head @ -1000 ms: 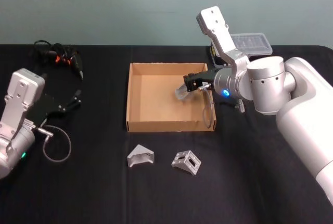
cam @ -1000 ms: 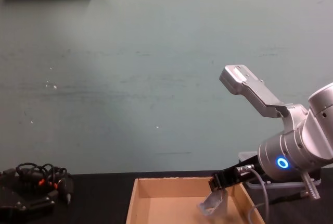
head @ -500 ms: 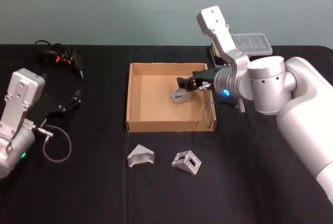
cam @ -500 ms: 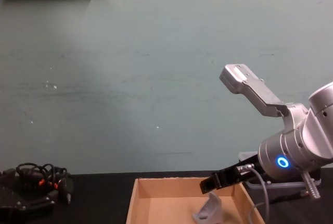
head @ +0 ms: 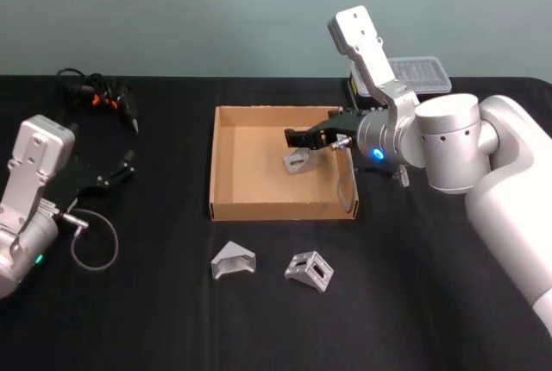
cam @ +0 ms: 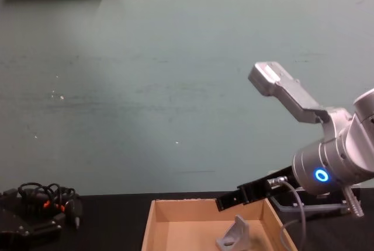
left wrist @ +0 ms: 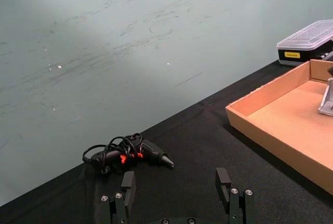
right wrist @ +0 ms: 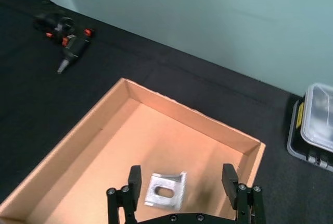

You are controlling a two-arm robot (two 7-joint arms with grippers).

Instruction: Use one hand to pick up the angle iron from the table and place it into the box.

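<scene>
Angle iron (head: 297,161) (right wrist: 165,190) (cam: 234,236) lies inside the box (head: 276,210) (right wrist: 197,120) (cam: 153,222), on the floor right of centre and clear of all four walls; one flange is flat on the cardboard, the other stands up, and a slot shows in the face seen from the right wrist view. Right gripper (head: 297,138) (right wrist: 181,176) (cam: 231,200) hangs just above the part, not touching it, fingers spread wide to either side and holding nothing. Box is a shallow tan cardboard tray sitting mid-table (head: 155,319). A second angle iron (head: 233,259) and a third angle iron (head: 310,268) sit on the table just in front of the box's near wall, side by side and apart from each other. Left gripper (head: 108,174) (left wrist: 176,187) is parked low at the left of the table, well away from the box, fingers apart and empty; a loop of cable (head: 95,237) lies beside that arm. At the far left is a black corded tool (head: 99,95) (left wrist: 130,153). Behind the box's far right corner is a black plastic case with a clear lid (head: 414,73) (left wrist: 304,44).
</scene>
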